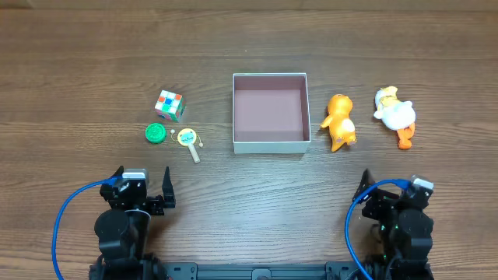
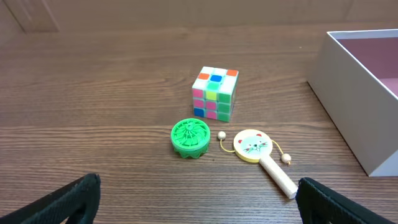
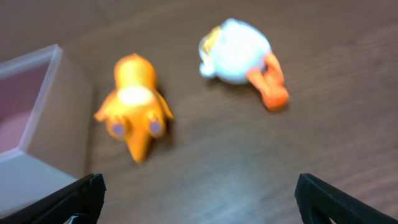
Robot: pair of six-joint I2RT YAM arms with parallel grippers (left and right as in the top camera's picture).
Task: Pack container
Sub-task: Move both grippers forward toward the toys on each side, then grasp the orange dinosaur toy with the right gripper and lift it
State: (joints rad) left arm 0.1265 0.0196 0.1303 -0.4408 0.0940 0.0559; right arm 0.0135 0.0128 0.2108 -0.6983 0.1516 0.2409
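The container (image 1: 270, 145) is a square white-walled box with a pinkish-brown floor, empty, at mid-table; its corner shows in the left wrist view (image 2: 348, 118) and the right wrist view (image 3: 56, 143). Left of it lie a colour cube (image 1: 169, 105) (image 2: 214, 93), a green disc (image 1: 156, 133) (image 2: 189, 138) and a yellow cat-face rattle drum (image 1: 188, 141) (image 2: 258, 152). Right of it lie an orange toy (image 1: 340, 122) (image 3: 134, 106) and a white duck toy (image 1: 395, 115) (image 3: 239, 53). My left gripper (image 1: 143, 190) (image 2: 196, 202) and right gripper (image 1: 393, 193) (image 3: 199, 199) are open and empty near the front edge.
The wooden table (image 1: 249, 47) extends bare behind the objects. Blue cables (image 1: 58, 225) loop beside each arm base at the front edge.
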